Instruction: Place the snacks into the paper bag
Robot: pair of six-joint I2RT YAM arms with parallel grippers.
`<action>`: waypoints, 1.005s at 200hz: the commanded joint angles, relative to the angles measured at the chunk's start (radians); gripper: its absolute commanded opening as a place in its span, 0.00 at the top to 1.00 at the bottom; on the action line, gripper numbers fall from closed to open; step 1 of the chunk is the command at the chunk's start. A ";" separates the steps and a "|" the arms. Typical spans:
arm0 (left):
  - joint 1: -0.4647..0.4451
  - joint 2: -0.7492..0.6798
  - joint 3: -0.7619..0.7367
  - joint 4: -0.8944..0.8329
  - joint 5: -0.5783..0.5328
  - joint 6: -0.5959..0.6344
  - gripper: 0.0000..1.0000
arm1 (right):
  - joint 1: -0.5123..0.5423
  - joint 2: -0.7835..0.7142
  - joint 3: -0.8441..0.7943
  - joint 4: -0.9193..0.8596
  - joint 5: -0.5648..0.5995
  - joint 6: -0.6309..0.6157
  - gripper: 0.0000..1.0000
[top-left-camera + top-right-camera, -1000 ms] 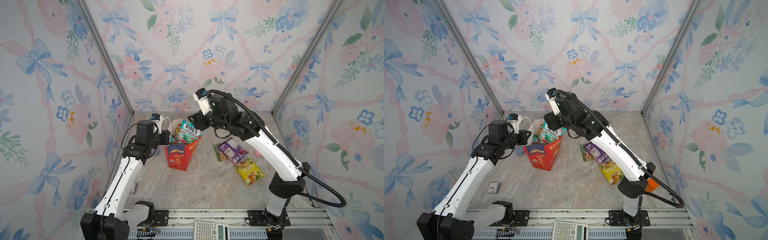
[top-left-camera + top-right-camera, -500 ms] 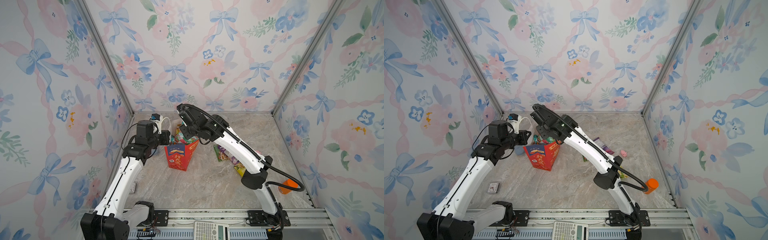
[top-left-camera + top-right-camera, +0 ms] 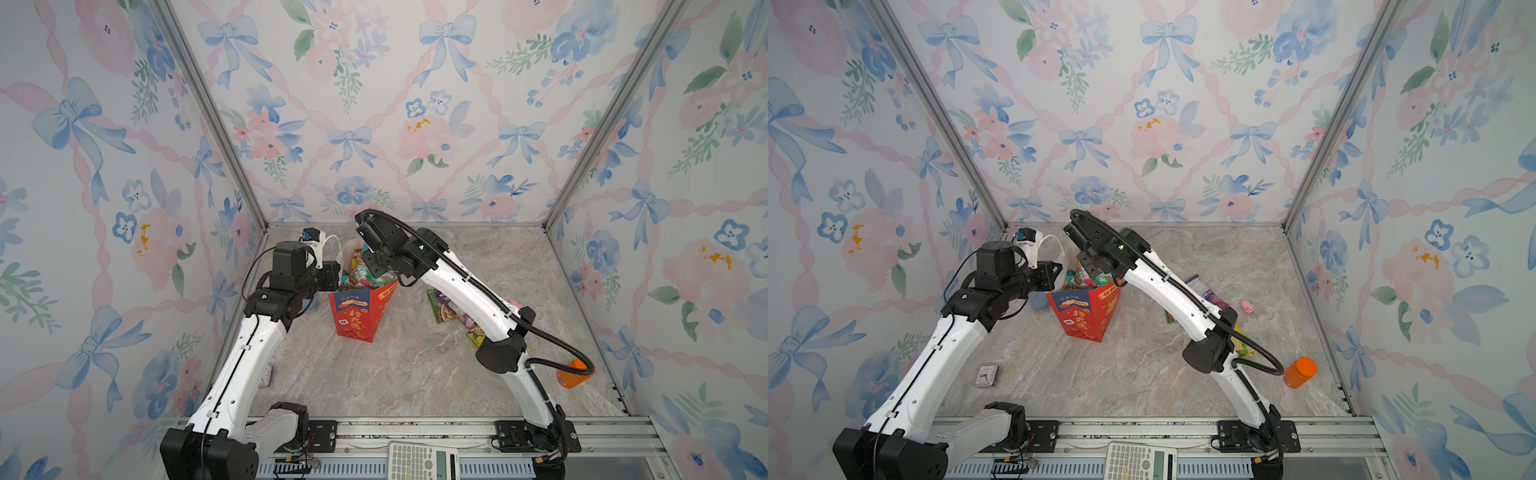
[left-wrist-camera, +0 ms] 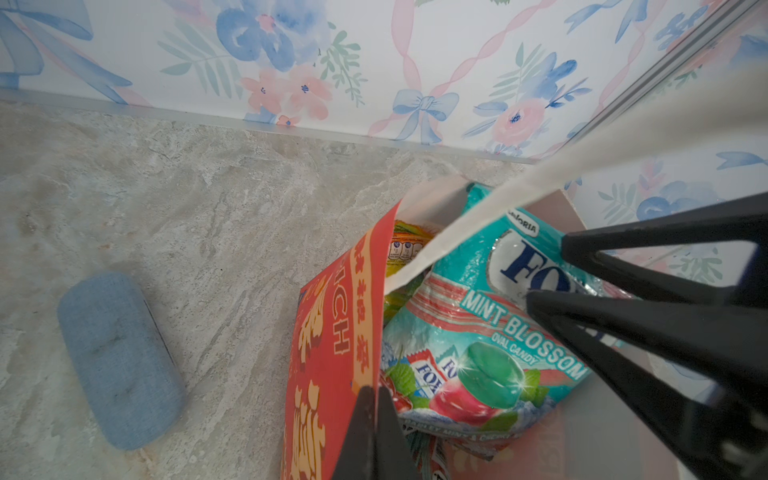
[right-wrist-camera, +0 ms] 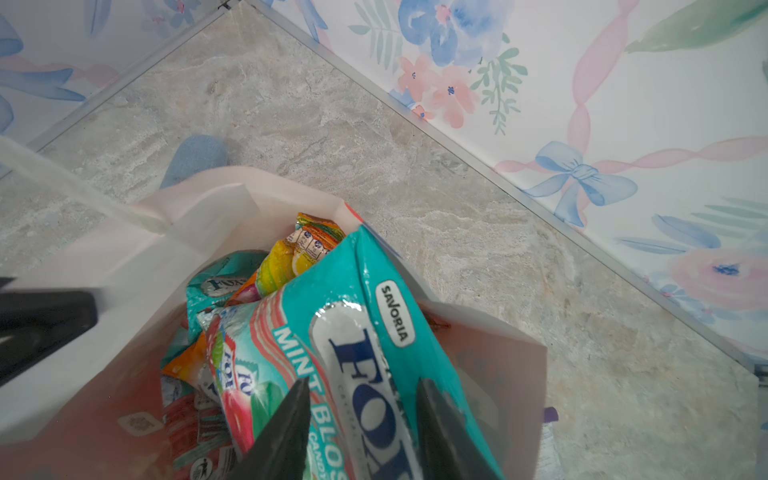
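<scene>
Left tool (image 4: 371,399): clenched on the rim of the paper bag (image 4: 332,353). You have the red wall pinched between its two fingers at one side of the mouth. In both top views the bag (image 3: 357,316) stands upright on the table (image 3: 1142,374), left of centre, mouth up. A white rope handle (image 4: 540,183) crosses above the opening.

Right tool (image 5: 362,384): you have it reached across the middle, down at the bag's mouth. Its fingers stand apart with a clear gap. The face of the teal Mint Blossom packet (image 5: 374,332) shows between them and on either side. Nothing is pinched between them. You cannot tell whether the tips touch the packet.

Teal Mint Blossom packet: lower part inside the bag, top corner rising past the rim.

Beneath it in the bag you can see a yellow-orange packet (image 5: 299,253), a second teal packet (image 5: 220,282) and more wrappers lower down.

Outside the bag, on the table to its right: a purple packet (image 3: 1200,286) and a yellow packet (image 3: 1241,349). Both are partly hidden by the right arm.

Other items:
- Blue case (image 4: 120,357), lying just beside the bag on the left arm's side.
- Small pink toy (image 3: 1248,306), near the purple packet.
- Orange bottle (image 3: 1300,372), near the right wall.
- Calculator (image 3: 1140,461), on the front rail.
</scene>
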State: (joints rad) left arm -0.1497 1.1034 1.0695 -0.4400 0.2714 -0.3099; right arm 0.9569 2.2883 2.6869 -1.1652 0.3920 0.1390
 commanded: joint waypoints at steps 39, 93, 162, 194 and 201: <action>0.007 -0.033 0.003 0.064 0.025 0.025 1.00 | -0.004 0.069 -0.002 0.028 -0.222 0.035 0.66; 0.008 -0.034 0.003 0.063 0.023 0.026 1.00 | -0.003 0.107 -0.011 0.079 -0.316 0.071 0.65; 0.007 -0.036 0.000 0.063 0.023 0.026 1.00 | -0.017 -0.015 0.022 0.129 -0.342 0.070 0.41; 0.008 -0.037 0.002 0.063 0.020 0.028 1.00 | -0.017 -0.172 -0.093 0.209 -0.358 0.075 0.35; 0.007 -0.037 0.001 0.063 0.019 0.028 1.00 | -0.016 -0.209 -0.129 0.233 -0.371 0.074 0.34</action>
State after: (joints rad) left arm -0.1497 1.1004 1.0687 -0.4435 0.2745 -0.3092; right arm 0.9478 2.2597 2.6217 -1.0241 0.0555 0.2096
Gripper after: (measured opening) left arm 0.048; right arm 0.650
